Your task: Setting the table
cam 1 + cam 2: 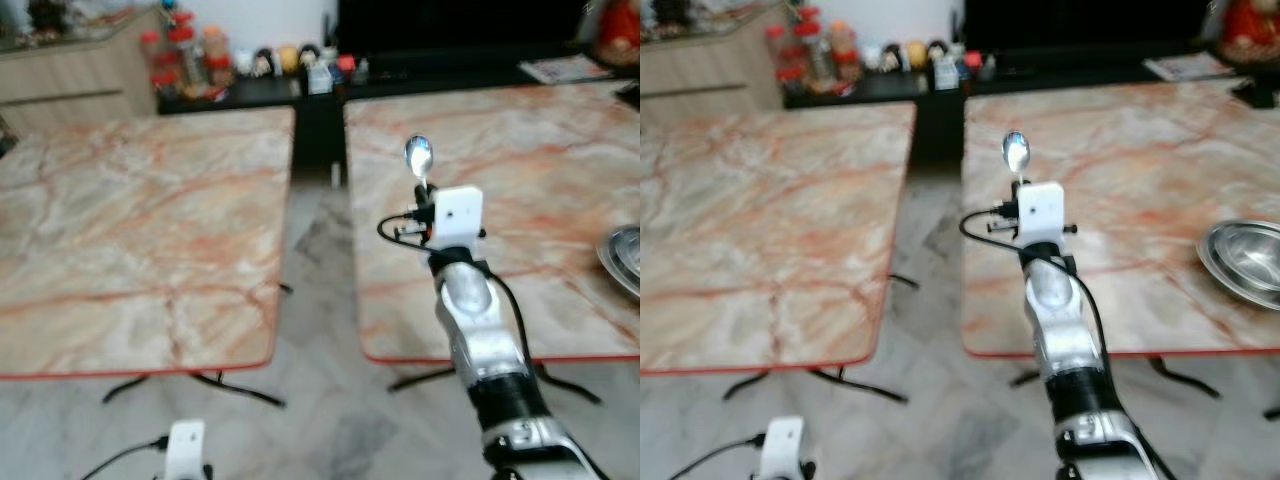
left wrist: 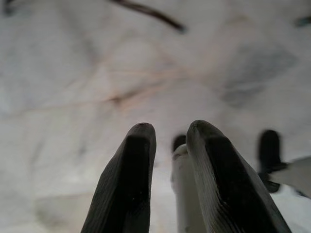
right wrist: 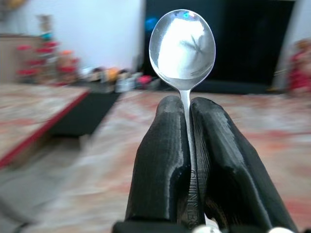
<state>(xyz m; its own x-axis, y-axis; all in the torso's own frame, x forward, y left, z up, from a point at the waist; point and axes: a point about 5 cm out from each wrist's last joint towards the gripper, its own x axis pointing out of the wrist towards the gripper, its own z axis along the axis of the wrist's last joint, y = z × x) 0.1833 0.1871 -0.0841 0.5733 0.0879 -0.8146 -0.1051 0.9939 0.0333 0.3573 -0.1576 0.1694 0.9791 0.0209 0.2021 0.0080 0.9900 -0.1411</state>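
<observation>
Above the near edge of the pink-veined marble tabletop (image 1: 1160, 180), the right pincer (image 3: 188, 131) is clamped on the handle of a shiny steel spoon (image 3: 182, 46) — bowl upright, just past its fingertips. A round steel bowl (image 1: 1245, 258) sits off to its right. The left pincer (image 2: 167, 160) hangs low over the floor — fingers slightly apart.
</observation>
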